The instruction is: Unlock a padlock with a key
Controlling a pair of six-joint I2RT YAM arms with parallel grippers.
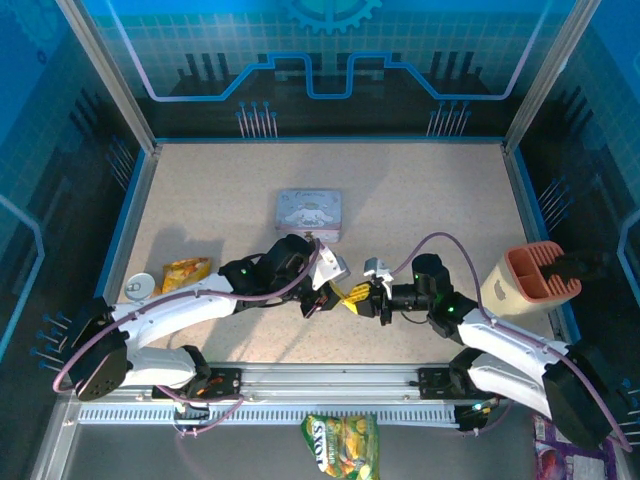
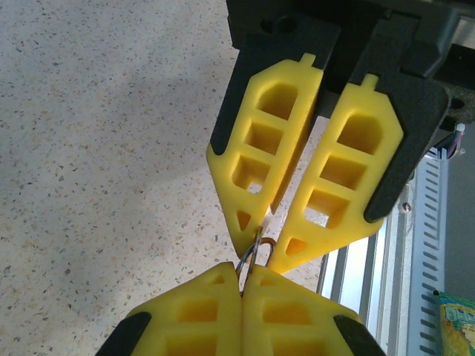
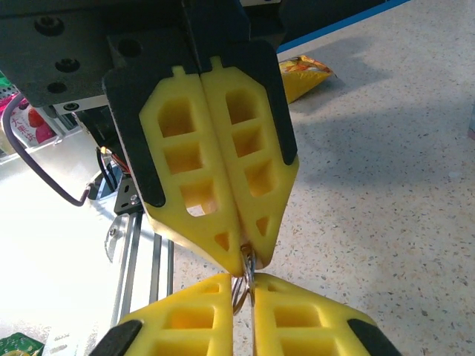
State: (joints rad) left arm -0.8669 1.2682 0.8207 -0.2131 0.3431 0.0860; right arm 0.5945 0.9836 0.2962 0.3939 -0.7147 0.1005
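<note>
My left gripper [image 1: 339,293] and right gripper [image 1: 374,302] meet tip to tip low over the table's front centre. In the left wrist view my left gripper [image 2: 243,273] is shut, and thin metal loops [image 2: 246,253] stick out of its tips toward the right gripper [image 2: 261,252]. In the right wrist view my right gripper [image 3: 241,280] is pinched on the same wire ring [image 3: 236,297], which runs up into the shut left gripper [image 3: 249,256]. No padlock body or key blade can be made out between the yellow fingers. I cannot tell which loop belongs to which.
A pale blue tin [image 1: 308,214] lies behind the grippers. An orange-yellow snack packet [image 1: 186,270] and a small round can [image 1: 140,286] lie at the left. A pinkish holder [image 1: 535,275] stands at the right. The metal rail [image 1: 330,380] runs along the front edge.
</note>
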